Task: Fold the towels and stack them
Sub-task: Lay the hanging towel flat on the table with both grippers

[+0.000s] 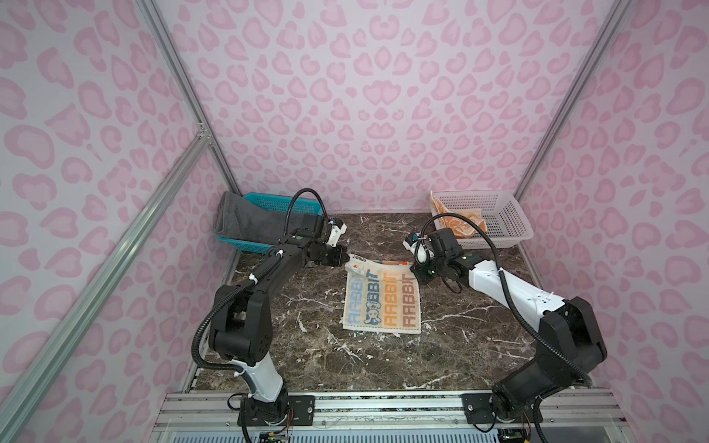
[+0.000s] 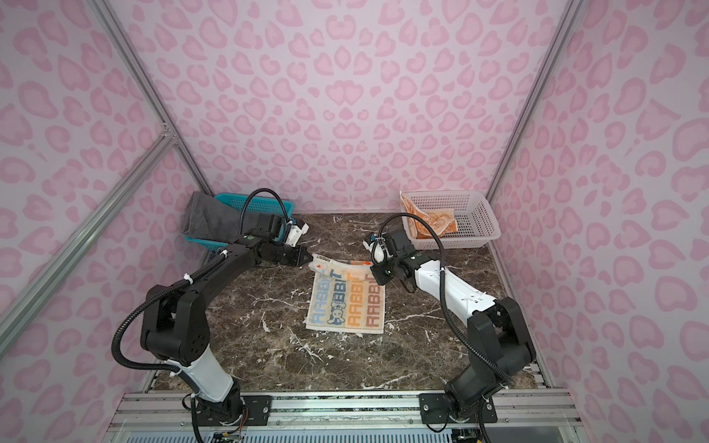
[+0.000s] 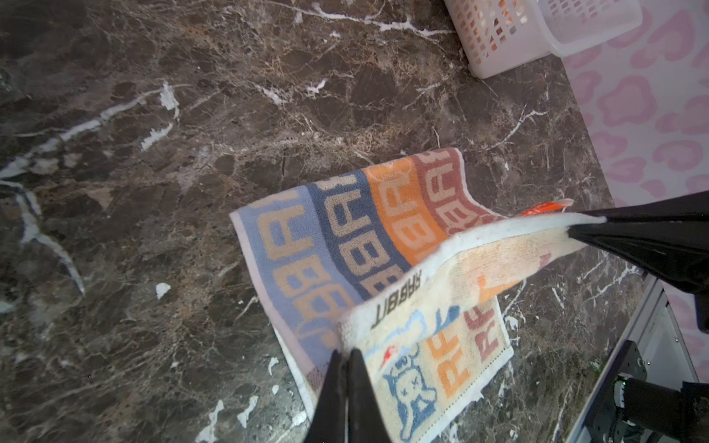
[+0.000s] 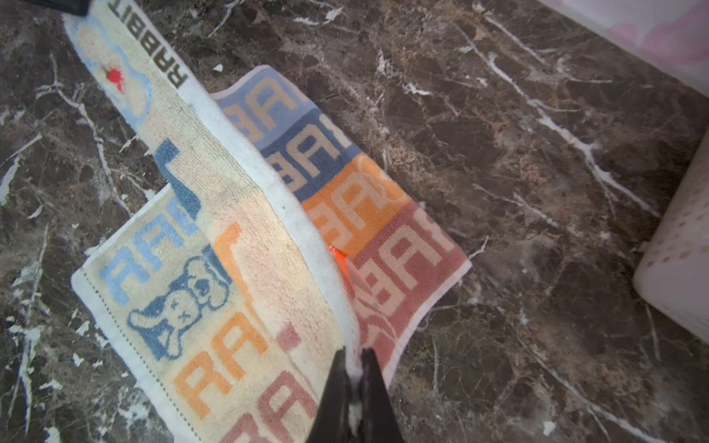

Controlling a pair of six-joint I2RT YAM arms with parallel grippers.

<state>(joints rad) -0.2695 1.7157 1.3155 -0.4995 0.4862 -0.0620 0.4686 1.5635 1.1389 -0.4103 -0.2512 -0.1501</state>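
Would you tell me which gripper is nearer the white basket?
Right. The right gripper holds the towel corner nearest the white basket; the left gripper holds the other corner, farther off.

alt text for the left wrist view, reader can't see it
The left hand and right hand each pinch a corner of the multicolour RABBIT towel, holding one edge raised while the rest lies on the dark marble table. A white basket stands beyond the towel.
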